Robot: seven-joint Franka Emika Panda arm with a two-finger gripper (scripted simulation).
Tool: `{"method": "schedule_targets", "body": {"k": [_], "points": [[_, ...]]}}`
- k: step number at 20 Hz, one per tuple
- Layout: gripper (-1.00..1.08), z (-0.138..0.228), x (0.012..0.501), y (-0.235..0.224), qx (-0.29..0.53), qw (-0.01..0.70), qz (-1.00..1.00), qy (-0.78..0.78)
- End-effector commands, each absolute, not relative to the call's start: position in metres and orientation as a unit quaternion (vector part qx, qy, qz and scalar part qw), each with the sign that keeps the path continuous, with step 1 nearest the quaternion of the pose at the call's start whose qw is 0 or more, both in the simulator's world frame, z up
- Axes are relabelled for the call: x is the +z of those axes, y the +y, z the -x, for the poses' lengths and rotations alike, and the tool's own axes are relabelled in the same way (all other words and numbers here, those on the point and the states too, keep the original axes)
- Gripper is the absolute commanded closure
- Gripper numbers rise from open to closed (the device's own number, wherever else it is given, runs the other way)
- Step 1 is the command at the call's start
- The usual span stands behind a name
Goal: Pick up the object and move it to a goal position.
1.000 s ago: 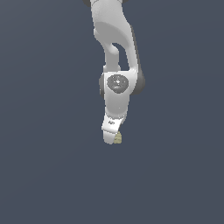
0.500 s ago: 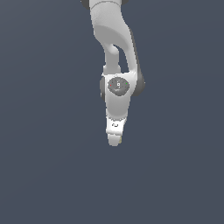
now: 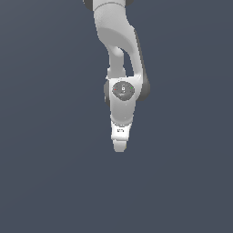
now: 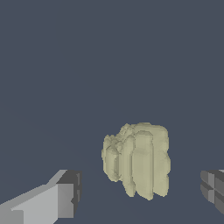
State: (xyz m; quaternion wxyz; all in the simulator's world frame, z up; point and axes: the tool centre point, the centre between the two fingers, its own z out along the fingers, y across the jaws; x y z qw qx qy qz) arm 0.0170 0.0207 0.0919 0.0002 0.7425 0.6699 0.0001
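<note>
Wrist view: gripper [image 4: 140, 194] spread wide, object [image 4: 136, 159] between fingers, untouched. We judge pre-grasp; next, close.

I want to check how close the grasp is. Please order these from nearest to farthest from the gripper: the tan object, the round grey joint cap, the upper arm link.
1. tan object: between the open gripper fingers in the wrist view, gaps on both sides.
2. round grey joint cap: above the gripper, exterior view.
3. upper arm link: top of exterior view.
</note>
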Motion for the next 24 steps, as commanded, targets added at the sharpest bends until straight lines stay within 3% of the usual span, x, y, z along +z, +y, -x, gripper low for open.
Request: {"method": "schedule_targets", "body": {"k": [1,14,15,24], "points": [[-0.92,-0.017,0.087,0.021,0.000,0.000,-0.742,0.670],[-0.92,-0.017,0.043,0.021,0.000,0.000,-0.741,0.672],[1.08,-0.017,0.043,0.021,0.000,0.000,-0.741,0.672],[1.08,-0.017,0.043,0.021,0.000,0.000,-0.741,0.672]]}}
